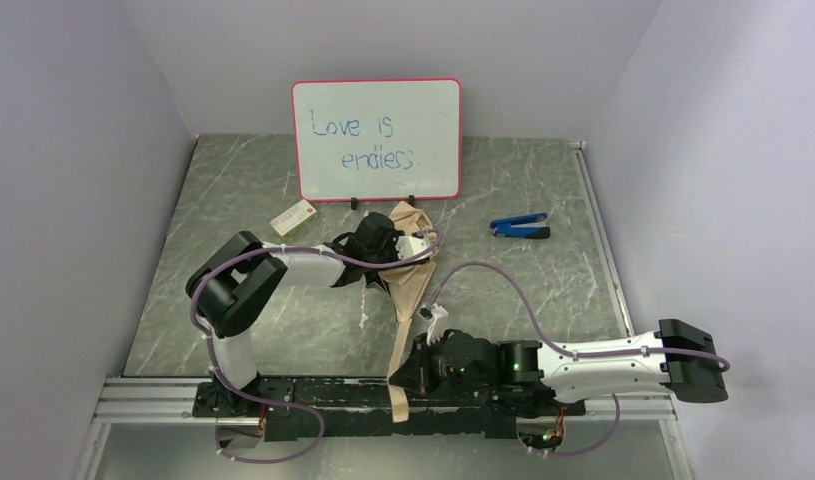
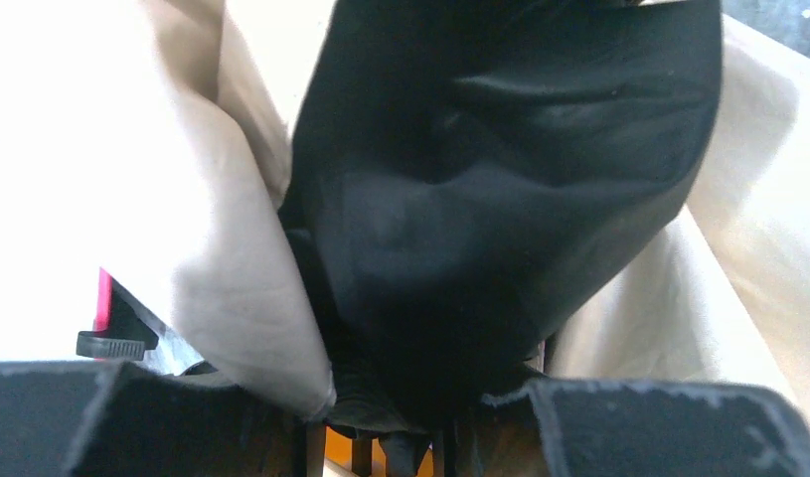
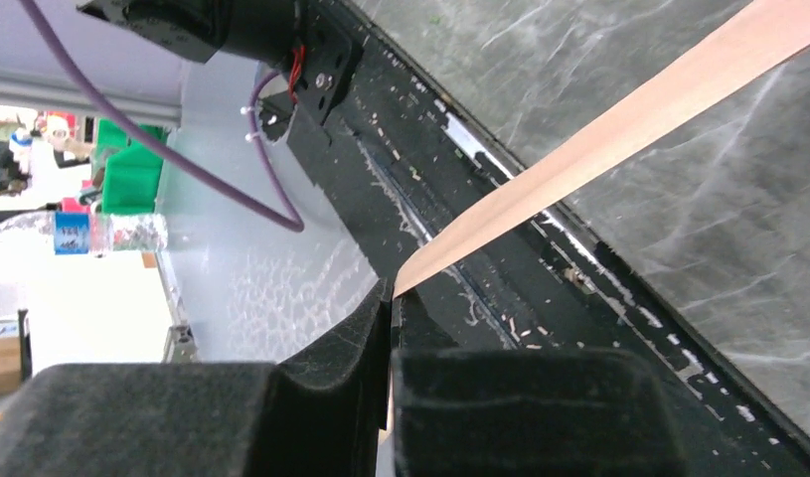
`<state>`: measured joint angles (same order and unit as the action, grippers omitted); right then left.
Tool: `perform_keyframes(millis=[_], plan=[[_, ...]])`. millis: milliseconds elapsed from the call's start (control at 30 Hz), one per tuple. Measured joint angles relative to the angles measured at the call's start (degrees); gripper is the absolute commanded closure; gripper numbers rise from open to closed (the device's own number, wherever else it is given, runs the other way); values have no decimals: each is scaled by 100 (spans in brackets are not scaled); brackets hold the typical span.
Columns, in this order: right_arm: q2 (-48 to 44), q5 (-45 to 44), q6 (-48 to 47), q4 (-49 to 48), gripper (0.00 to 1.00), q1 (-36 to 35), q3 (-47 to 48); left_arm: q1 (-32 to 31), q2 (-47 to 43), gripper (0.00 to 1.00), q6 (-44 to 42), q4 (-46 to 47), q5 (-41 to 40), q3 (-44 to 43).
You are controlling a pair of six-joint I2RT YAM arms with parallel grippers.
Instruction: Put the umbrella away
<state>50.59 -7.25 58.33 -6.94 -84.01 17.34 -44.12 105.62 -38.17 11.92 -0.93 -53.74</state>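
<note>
Tan crumpled fabric and black lining of the umbrella (image 1: 411,285) bunch in the left gripper's (image 2: 420,402) clamp. Low and level, the right gripper (image 3: 391,333) pinches its flat strap (image 3: 599,159).

I see my left arm (image 1: 303,265) and right arm (image 1: 603,365) as white shells with chunky black joints, purple cables (image 3: 142,134) alongside, and a right gripper (image 3: 391,318) with scuffed black pads (image 3: 525,407).

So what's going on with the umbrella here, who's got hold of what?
Both arms are working on the folded umbrella in the middle of the table. The left tool is closed around the bunched tan and black fabric. The right tool pinches the umbrella's tan strap, drawn out toward the near edge. The strap is not yet wrapped around the bundle.
</note>
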Motion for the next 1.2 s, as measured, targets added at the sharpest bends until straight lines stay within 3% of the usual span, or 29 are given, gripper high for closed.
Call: perform_keyframes(millis=[367, 767, 1033, 1200], plan=[[98, 492, 118, -125, 97, -289, -61, 2, 70, 95, -2, 199, -243, 0], [-98, 227, 973, -175, 100, -367, -1263, 2, 101, 95, -28, 356, -549, 37], [192, 275, 1200, -365, 85, -372, -1255, -37, 101, 95, -118, 518, -612, 131], [229, 149, 1134, 219, 79, -389, -885, -122, 81, 95, -243, 798, -739, 295]])
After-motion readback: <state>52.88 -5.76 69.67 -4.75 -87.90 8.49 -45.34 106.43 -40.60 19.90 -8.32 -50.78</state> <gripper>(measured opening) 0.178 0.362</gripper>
